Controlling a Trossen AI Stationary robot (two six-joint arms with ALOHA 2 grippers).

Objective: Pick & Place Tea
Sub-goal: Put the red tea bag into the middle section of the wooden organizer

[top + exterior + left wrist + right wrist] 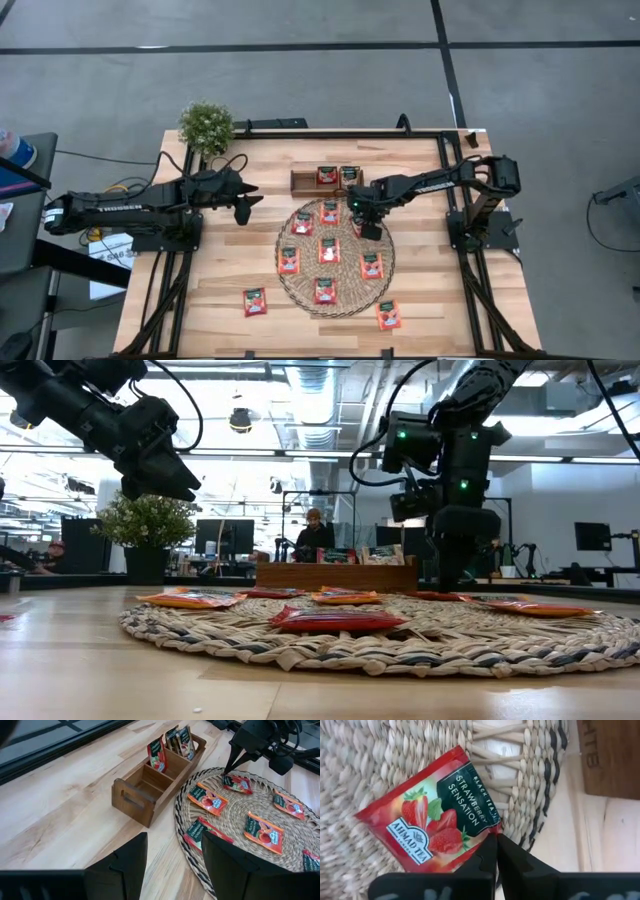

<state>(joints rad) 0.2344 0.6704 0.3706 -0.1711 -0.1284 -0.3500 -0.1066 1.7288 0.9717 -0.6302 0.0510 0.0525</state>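
Observation:
Red-orange tea sachets with dark green bands lie scattered on the round woven mat [300, 285]. Two more rest on the bare wood near the table's near edge [255, 301] [388, 315]. Others stand upright in the wooden tray [305, 181] at the mat's far side. My right gripper [496, 840] is low over the mat's far right part [366, 228], shut on one sachet [430, 830]. My left gripper [175, 865] hovers open above the table to the left of the tray [250, 203], touching nothing. My right gripper pinches the sachet's corner [491, 826] at the dark green band end between its two fingertips. The fingers come from above, pointing down. The sachet lies flat on the woven mat [380, 765], close to the mat's rim.
A small potted plant [207, 125] stands at the table's far left corner. The tray's leftmost compartment holds nothing. Bare wood lies left of the mat and along the near edge. People and desks show in the room behind the table.

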